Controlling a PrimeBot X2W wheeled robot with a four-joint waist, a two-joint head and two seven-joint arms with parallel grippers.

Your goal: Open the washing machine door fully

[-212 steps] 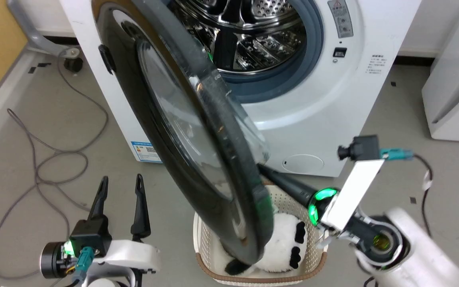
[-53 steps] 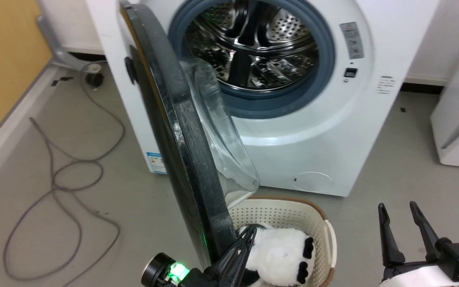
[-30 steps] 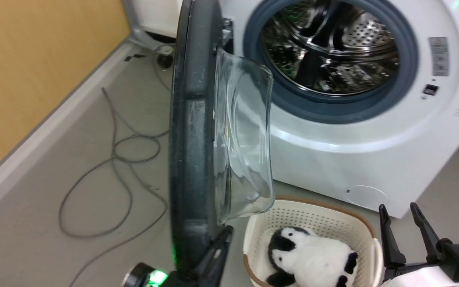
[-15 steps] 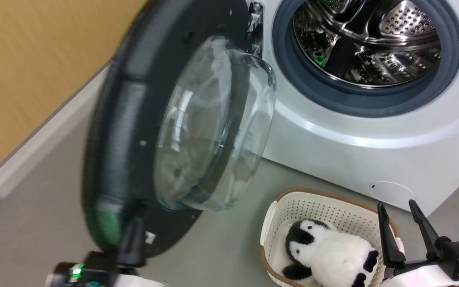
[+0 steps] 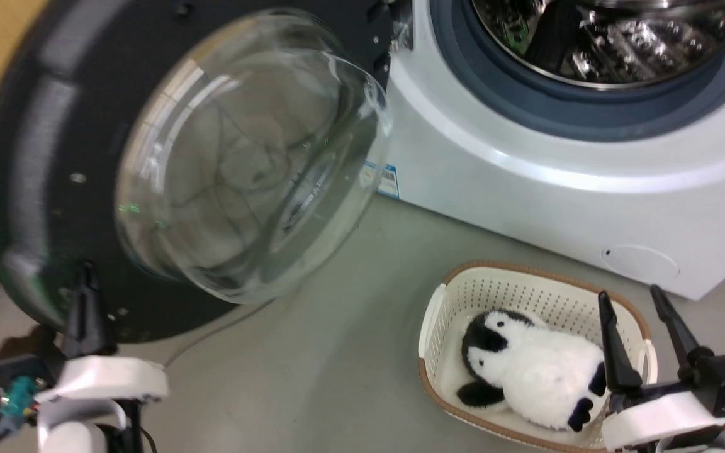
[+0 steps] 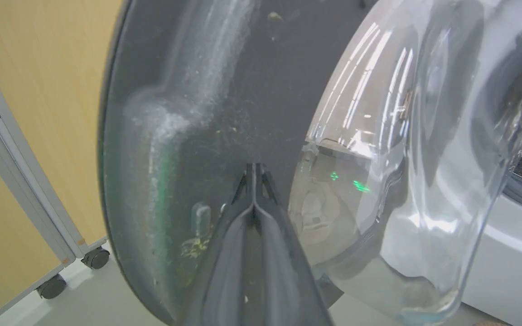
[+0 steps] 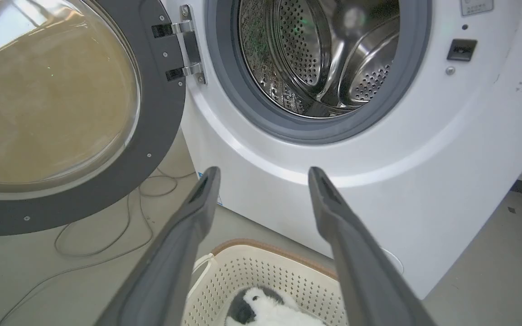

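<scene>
The washing machine door [image 5: 35,189] stands swung far out to the left, its inner face and clear glass bowl [image 5: 249,151] turned toward me. My left gripper [image 5: 89,277] is shut, its tips against the door's dark inner ring [image 6: 224,90] near the lower rim; the closed tips [image 6: 254,170] sit just left of the bowl [image 6: 401,158]. The white washing machine [image 5: 526,176] shows its grey rubber ring and steel drum [image 7: 324,54] uncovered. My right gripper [image 5: 628,294] hangs open over the basket, holding nothing, with the fingers [image 7: 263,172] spread.
A cream basket [image 5: 438,314] with a penguin plush [image 5: 539,371] sits on the floor before the machine. A grey cable [image 7: 107,235] lies under the door. Left of the door are a yellow wall and a panel on casters [image 6: 93,258].
The door has swung further open to the left, with my shut left gripper following at its lower rim. The head view has shifted down and left. The right gripper has opened.
</scene>
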